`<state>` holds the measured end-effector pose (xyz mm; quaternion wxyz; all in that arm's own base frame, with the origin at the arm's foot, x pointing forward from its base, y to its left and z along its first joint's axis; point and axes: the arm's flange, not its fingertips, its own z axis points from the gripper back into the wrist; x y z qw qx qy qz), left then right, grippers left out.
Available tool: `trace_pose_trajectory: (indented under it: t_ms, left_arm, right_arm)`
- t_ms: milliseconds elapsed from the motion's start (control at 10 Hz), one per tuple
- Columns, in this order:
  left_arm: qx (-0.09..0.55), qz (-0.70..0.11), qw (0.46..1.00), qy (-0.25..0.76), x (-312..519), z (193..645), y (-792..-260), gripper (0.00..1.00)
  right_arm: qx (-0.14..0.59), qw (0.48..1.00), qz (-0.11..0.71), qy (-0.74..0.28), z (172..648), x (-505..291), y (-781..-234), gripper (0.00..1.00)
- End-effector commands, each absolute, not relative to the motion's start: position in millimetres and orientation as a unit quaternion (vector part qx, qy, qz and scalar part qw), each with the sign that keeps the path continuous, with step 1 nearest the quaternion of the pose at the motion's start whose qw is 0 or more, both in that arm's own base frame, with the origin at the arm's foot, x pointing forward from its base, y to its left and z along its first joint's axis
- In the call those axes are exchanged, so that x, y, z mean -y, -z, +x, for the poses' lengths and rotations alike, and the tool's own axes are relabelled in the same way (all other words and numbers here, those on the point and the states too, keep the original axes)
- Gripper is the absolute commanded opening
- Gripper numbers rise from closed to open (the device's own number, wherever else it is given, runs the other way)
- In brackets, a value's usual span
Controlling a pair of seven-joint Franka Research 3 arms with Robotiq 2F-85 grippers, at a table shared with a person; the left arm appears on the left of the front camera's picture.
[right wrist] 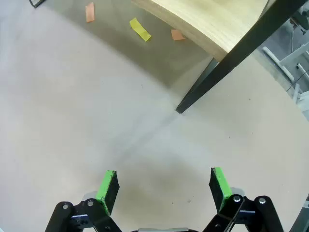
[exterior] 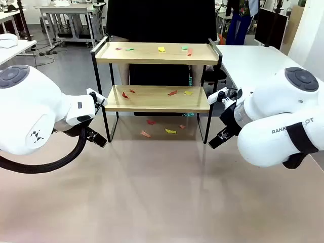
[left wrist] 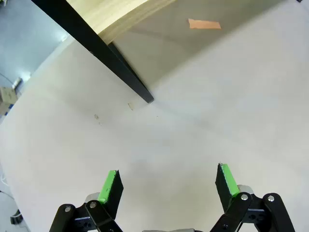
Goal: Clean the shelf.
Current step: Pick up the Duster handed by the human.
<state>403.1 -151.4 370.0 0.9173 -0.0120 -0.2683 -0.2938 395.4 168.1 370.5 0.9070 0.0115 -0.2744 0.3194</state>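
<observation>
The shelf [exterior: 147, 52] stands at the far middle of the tabletop [exterior: 162, 192], with a person [exterior: 162, 20] in black right behind it. Little bits of coloured paper lie on both of its 2 boards, like a yellow bit [exterior: 161, 49] on the top board [exterior: 202, 48] and a red bit [exterior: 172, 92] on the lower board [exterior: 152, 97]. More lie on the tabletop under it, like an orange bit [exterior: 146, 133]. The left hand [left wrist: 168, 171] hangs low over the bare tabletop near the shelf's front left leg [left wrist: 113, 64]. Its green pads [left wrist: 112, 186] are spread wide and hold nothing. The right hand [right wrist: 164, 173] hangs low near the front right leg [right wrist: 231, 60], also spread wide and empty. I think no bit is picked up yet, so the job is at its start. To do it well, each hand should go for 1 bit at a time on its own side, so the arms do not bump. The bits are thin and flat. So the pads likely need to come down on both sides of a bit, touch the wood softly, and then close to pinch it up. The gap over the lower board looks tight, so a hand must slide in low and slow and not knock the shelf, which looks light and could slide or tip. The top board looks the easiest place to begin.
</observation>
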Motion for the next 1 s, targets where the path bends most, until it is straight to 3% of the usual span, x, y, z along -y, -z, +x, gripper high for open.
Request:
trace_pose_trajectory:
  t_ms: [0,900]
  left_arm:
    - [0.268,-0.012,0.917,0.294,151.5,403.1,-370.1,1.0]
    - [0.268,-0.012,0.917,0.294,151.5,403.1,-370.1,1.0]
  right_arm:
    - [0.274,0.907,0.012,-0.319,395.4,-168.1,-370.5,1.0]
    - [0.274,0.907,0.012,-0.319,395.4,-168.1,-370.5,1.0]
